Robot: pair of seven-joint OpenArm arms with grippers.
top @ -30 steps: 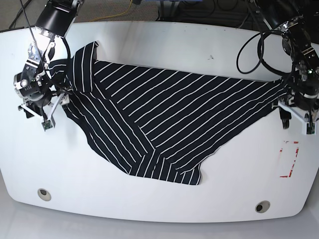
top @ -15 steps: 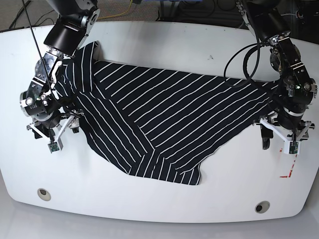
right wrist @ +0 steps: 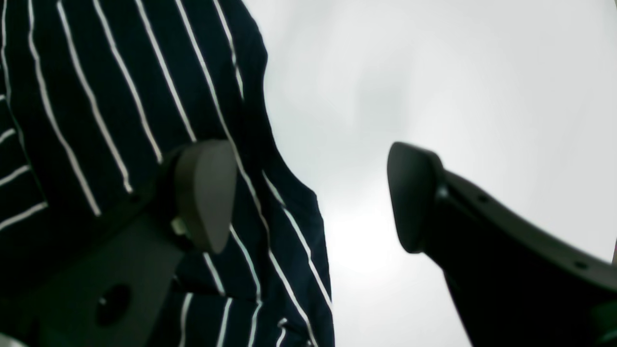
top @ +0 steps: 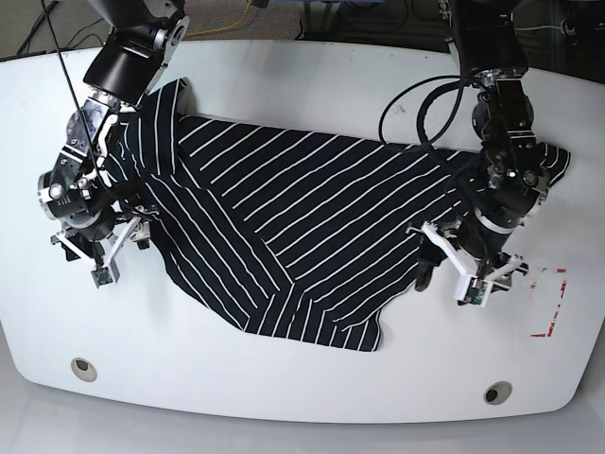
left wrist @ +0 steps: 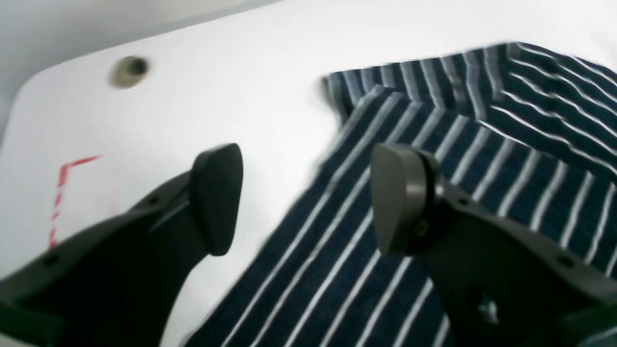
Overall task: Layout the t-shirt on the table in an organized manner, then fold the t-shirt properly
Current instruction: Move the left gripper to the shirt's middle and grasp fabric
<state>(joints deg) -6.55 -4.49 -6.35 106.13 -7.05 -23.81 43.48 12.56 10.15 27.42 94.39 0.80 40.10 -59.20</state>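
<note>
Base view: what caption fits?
Two open tools hover beside a crumpled striped t-shirt on the table.

Black soft-fabric t-shirt with thin white stripes (top: 312, 227) spans the middle of the large white smooth table (top: 312, 378), rear-left corner to right edge. Bare surface runs along the front edge and rear-right corner; both arms stand over the shirt's ends.

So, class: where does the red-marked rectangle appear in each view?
Base: red rectangle at lower right, just right of the left gripper.
Left wrist: its corner at far left, beside the left finger.
Right wrist: not in it.
Shared landmark: the t-shirt.
</note>
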